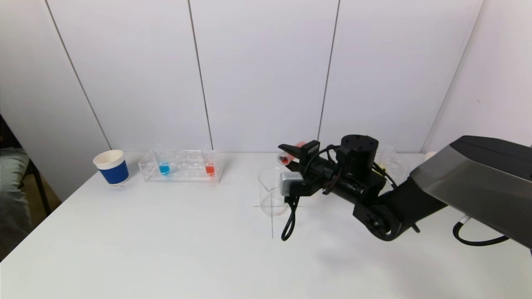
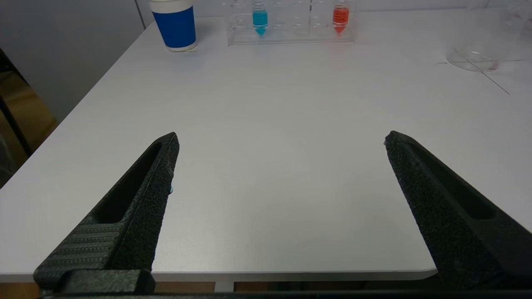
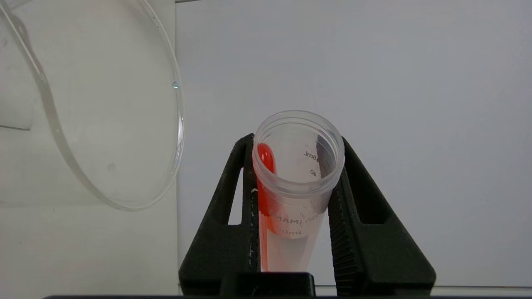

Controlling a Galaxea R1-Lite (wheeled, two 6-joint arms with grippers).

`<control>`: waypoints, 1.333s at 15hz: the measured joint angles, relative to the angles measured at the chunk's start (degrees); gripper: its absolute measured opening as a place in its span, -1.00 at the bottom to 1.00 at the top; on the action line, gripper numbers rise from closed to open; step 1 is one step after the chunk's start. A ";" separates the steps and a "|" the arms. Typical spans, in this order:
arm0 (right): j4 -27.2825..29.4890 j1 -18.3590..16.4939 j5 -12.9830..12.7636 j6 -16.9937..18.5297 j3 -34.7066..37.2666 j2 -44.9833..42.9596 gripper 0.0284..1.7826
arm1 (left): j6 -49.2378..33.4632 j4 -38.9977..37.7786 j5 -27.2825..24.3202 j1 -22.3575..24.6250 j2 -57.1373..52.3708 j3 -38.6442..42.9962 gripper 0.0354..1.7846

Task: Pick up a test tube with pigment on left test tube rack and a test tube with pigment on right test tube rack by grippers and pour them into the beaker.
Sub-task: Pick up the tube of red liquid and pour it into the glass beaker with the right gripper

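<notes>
**benchrat:** Over the middle of the table [image 1: 166, 249], the right end effector [image 3: 293, 199] is clamped on a test tube [image 3: 297, 174] with red pigment, tipped nearly sideways, its open mouth just beside the rim of the beaker [image 1: 272, 191]. Red is creeping along the tube's lower wall toward the lip. Any tips on doing this pour clean?

**pipette_dan:** From the head view the mouth looks near the rim, but I can't tell if it's actually over the opening or just behind it. I'd get the lip clearly inside the rim before tilting any more, otherwise that red ends up on the table. Then roll the wrist slowly; the pigment looks thick-ish, clinging to the wall, so I'd guess it needs a moment tipped down to drain.

**benchrat:** Is the grip ok?

**pipette_dan:** Both fingers sit flat on the tube just under the threaded neck, looks solid. Don't bump the beaker though; it's light, looks empty and would probably slide.

**benchrat:** And the left side?

**pipette_dan:** The left end effector [image 2: 280, 139] hangs in the air near the table's front edge, spread wide, holding nothing. The left test tube rack [image 1: 181, 166] sits at the back with a blue tube [image 1: 164, 168] and an orange-red tube [image 1: 210, 169] in it, next to a blue paper cup [image 1: 111, 167]. That's the next job, I reckon.
</notes>
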 joint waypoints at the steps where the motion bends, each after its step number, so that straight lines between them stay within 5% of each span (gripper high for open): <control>1: -0.02 -0.04 -0.57 -0.22 0.00 0.00 -0.43 | 0.00 -0.02 0.00 0.00 0.00 0.00 0.94; 20: 1.24 0.22 -3.74 -5.45 0.06 0.10 -0.43 | 0.00 0.00 0.02 0.00 0.00 0.00 0.94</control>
